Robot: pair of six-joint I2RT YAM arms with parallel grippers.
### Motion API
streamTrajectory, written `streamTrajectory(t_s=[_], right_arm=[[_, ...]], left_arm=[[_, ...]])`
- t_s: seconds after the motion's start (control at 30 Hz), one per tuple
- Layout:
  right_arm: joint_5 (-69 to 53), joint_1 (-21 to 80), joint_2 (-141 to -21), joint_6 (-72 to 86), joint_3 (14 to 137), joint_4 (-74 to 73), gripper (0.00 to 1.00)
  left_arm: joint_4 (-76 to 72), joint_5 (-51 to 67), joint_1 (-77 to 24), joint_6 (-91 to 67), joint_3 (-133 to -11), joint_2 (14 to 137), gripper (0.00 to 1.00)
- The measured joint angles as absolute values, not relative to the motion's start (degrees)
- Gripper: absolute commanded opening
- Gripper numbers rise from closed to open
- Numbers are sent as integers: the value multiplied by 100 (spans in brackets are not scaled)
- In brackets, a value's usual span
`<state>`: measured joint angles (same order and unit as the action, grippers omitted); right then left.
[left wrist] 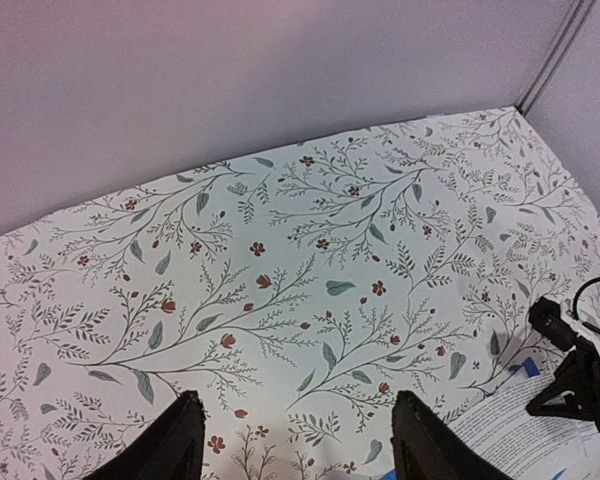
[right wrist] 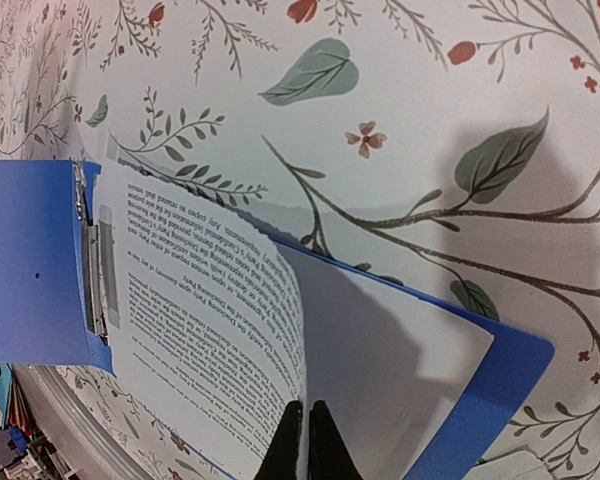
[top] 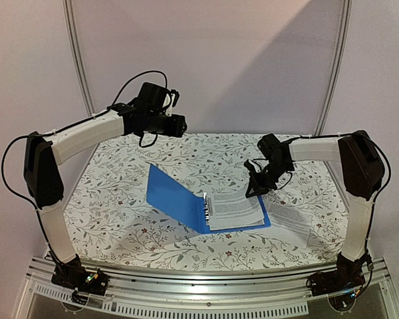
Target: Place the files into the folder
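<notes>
The blue folder [top: 169, 193] lies open on the flowered tablecloth, its left cover tilted up. The files [top: 234, 211], white printed sheets, rest on its right half beside the metal clip [right wrist: 98, 270]. My right gripper [top: 254, 191] is at their far right edge. In the right wrist view it [right wrist: 305, 440] is shut on the edge of the files [right wrist: 200, 310], which curl up off the folder [right wrist: 30, 260]. My left gripper [top: 179, 124] hangs raised over the back left of the table. In its wrist view it [left wrist: 295, 440] is open with nothing between its fingers [left wrist: 175, 440], and the files [left wrist: 520, 420] show at lower right.
A white printed sheet [top: 292, 216] lies on the cloth just right of the folder. A metal rail [top: 206, 286] runs along the table's near edge between the arm bases. Pale walls close the back and sides.
</notes>
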<state>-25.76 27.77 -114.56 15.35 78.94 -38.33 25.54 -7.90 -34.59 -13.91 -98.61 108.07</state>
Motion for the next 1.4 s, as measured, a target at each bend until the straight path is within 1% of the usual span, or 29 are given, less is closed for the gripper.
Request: streamTrajectory(t_s=[0.1,0.8,1.3,1.4], right_arm=[[-2578,2777,-11472,1535,7905,-3833,0],[-2563,2777,-11474,1406,7767,-3863,0],[-2628,2906,-11474,1566,7813,-3822,3],[-2628,2952,-11474,1579,7830,-3828,9]], left_arm=[[2554,-788,-3457,-1402,-9861,10809,64],[2515,-644,-3413,-1483,-9861,10879,64],[2515,-554,-3385,-1507,-9861,10881,65],[2515,-534,-3382,-1509,-9861,10881,64]])
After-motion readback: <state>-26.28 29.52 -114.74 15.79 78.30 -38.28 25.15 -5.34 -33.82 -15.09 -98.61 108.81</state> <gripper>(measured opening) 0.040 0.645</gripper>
